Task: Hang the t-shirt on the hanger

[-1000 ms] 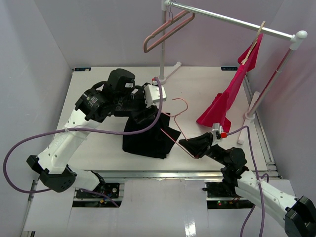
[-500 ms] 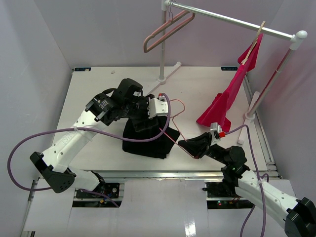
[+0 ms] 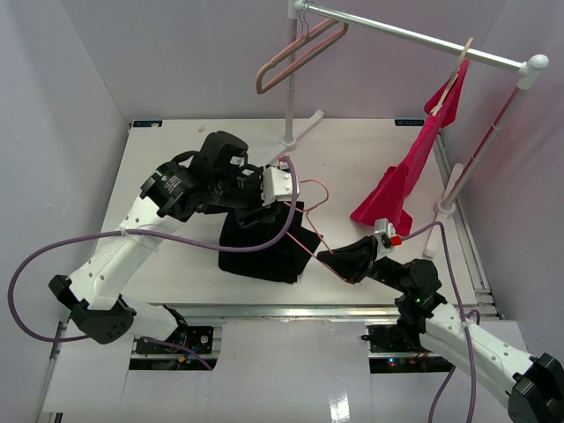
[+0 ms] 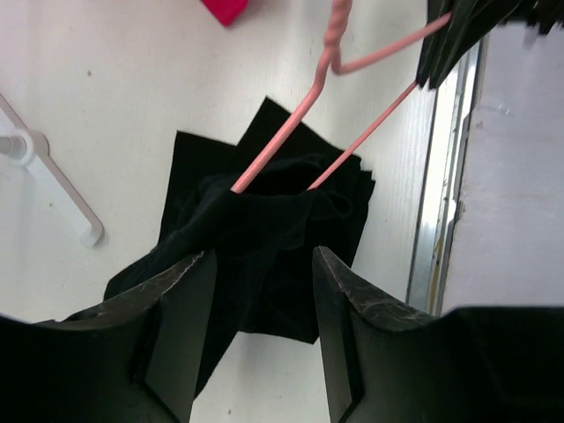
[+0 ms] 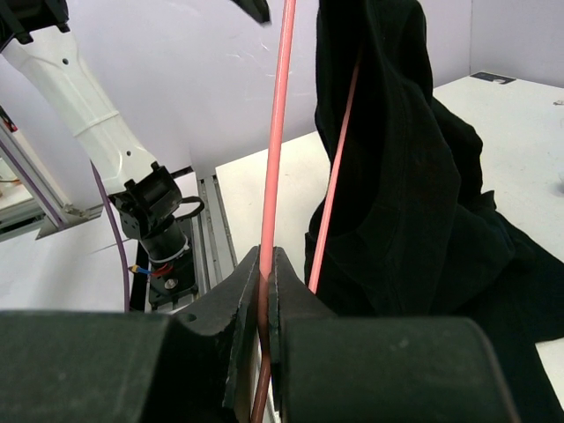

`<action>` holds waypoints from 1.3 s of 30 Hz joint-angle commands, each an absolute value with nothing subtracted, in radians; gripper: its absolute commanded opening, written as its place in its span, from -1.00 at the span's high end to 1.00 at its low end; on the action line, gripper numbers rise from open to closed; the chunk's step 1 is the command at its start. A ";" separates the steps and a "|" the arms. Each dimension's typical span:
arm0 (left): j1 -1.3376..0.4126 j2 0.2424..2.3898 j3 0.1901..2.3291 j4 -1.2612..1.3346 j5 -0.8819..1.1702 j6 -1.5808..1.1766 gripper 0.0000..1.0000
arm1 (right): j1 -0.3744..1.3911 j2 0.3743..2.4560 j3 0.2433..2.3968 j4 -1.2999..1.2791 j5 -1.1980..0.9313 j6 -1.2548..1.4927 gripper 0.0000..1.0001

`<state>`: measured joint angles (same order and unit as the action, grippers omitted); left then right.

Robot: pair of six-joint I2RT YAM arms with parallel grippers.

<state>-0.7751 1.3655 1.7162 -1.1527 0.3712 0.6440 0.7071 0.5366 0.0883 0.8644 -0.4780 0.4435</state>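
Observation:
The black t-shirt [image 3: 264, 248] lies partly heaped on the table, its upper part pulled up over one end of the thin salmon-pink hanger [image 3: 310, 236]. My right gripper [image 3: 339, 261] is shut on the hanger's wire [image 5: 278, 132] and holds it tilted above the table. The shirt [image 5: 397, 176] hangs on the hanger's far part. My left gripper [image 3: 256, 211] is above the shirt, jaws apart. In the left wrist view [image 4: 264, 256] cloth [image 4: 256, 220] drapes from the hanger [image 4: 291, 132] against the left finger [image 4: 181, 326]. The white mark is hidden.
A white clothes rack [image 3: 414, 35] stands at the back, with thicker dusty-pink hangers [image 3: 295, 57] and a red shirt [image 3: 410, 172] on a pale wooden hanger [image 3: 456, 72]. Its foot [image 4: 48, 185] lies near the shirt. The table's metal front rail [image 4: 441, 220] is close by.
My left gripper moved down and right over the shirt, then drew back slightly left. The hanger's hook dropped a little. My right gripper has kept hold of the hanger, nearly still.

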 commanded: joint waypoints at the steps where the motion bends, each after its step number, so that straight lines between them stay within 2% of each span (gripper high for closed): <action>1: -0.787 1.304 1.799 -1.140 0.483 0.595 -0.17 | 0.712 0.537 0.150 0.909 -0.503 0.419 0.84; 10: -0.787 1.190 1.726 -1.018 0.356 0.667 -0.15 | 0.712 0.523 0.181 0.859 -0.518 0.413 0.84; 20: -0.787 1.298 1.748 -1.148 0.294 0.666 -0.20 | 0.712 0.491 0.190 0.832 -0.533 0.407 0.84; 23: -0.786 1.319 1.738 -1.153 0.276 0.667 -0.12 | 0.710 0.477 0.187 0.824 -0.531 0.405 0.84; 25: -0.787 1.322 1.736 -1.162 0.277 0.664 0.06 | 0.710 0.463 0.186 0.817 -0.521 0.404 0.84; 31: -0.787 1.325 1.740 -1.193 0.311 0.652 -0.03 | 0.710 0.433 0.186 0.788 -0.496 0.387 0.84; 36: -0.787 1.332 1.660 -1.189 0.279 0.660 0.06 | 0.712 0.434 0.192 0.788 -0.508 0.387 0.85; 38: -0.787 1.339 1.653 -1.196 0.300 0.660 0.67 | 0.711 0.428 0.192 0.788 -0.509 0.387 0.85; 39: -0.787 1.346 1.656 -1.200 0.308 0.661 0.82 | 0.710 0.424 0.194 0.787 -0.509 0.387 0.85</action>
<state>-0.7826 1.3449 1.6751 -1.1709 0.2878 0.6716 0.7078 0.4511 0.1310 0.6951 -0.5169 0.4080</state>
